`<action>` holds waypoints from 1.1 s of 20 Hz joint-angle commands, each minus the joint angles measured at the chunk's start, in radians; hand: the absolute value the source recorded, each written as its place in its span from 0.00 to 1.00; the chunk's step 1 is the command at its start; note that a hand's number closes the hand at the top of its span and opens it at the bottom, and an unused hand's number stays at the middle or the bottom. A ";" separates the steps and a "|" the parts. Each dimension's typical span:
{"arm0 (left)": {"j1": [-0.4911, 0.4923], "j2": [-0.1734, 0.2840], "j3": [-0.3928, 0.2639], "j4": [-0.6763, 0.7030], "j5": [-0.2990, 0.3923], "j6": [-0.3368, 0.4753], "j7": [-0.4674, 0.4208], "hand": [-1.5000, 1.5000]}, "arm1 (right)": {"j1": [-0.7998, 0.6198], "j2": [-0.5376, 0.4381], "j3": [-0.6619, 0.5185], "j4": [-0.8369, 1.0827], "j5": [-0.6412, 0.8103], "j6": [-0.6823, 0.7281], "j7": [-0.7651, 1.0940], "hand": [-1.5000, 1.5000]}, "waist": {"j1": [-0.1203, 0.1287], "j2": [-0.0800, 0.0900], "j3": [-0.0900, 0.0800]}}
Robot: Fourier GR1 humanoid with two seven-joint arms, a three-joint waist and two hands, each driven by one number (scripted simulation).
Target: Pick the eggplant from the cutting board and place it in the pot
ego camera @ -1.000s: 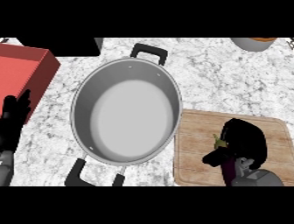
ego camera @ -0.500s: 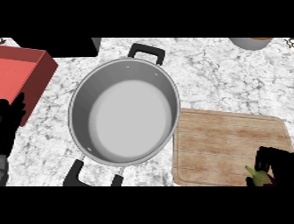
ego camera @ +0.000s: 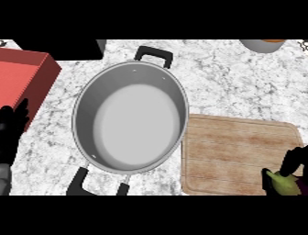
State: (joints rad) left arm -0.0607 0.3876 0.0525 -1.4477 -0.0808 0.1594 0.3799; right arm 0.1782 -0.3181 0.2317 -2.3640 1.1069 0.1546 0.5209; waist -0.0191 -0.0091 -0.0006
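The eggplant (ego camera: 283, 184) appears at the lower right corner of the head view, only partly visible: a pale green stem end with a sliver of dark purple body to its right, cut off by the lower edge. It lies within the curl of the right hand (ego camera: 307, 161), whose black fingers (ego camera: 293, 160) arch over its top and come down on its upper side, so that the fingers are clamped on the eggplant and hide much of it. Hand and eggplant sit over the lower right corner of the wooden cutting board (ego camera: 234, 151); whether the eggplant touches the board cannot be told. The board lies just beside the right rim of the pot (ego camera: 131, 121), a large grey metal vessel with 2 black handles, 1 at its upper edge and 1 at its lower edge, its interior bare. To the left of the pot stands a red box (ego camera: 11, 85), and a black object (ego camera: 58, 48) lies at the upper edge behind it. The left hand (ego camera: 6, 137) shows at the left edge, open with its fingers straight and pointing up, resting in front of the red box. A grey bowl (ego camera: 261, 45) is cut off at the upper right, on the marble counter (ego camera: 241, 85).
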 commanded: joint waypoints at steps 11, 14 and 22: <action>-0.033 -0.013 -0.010 0.004 -0.015 -0.008 0.025 0.50 | -0.541 0.175 0.209 -0.167 0.019 0.303 0.318 1.00 | 0.022 -0.001 -0.005; -0.047 -0.026 -0.031 -0.031 -0.026 -0.007 0.056 0.50 | -0.747 0.286 0.208 -0.045 0.001 0.412 0.426 1.00 | 0.030 0.000 -0.004; -0.052 0.000 0.019 0.018 0.009 -0.057 0.014 0.50 | -1.064 0.316 0.137 0.294 -0.183 0.349 0.642 1.00 | 0.034 0.007 -0.002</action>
State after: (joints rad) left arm -0.0974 0.3834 0.0563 -1.4483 -0.0885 0.1234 0.4030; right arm -0.7514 -0.0266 0.3963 -2.1889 1.0028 0.4840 0.9897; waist 0.0135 -0.0052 -0.0033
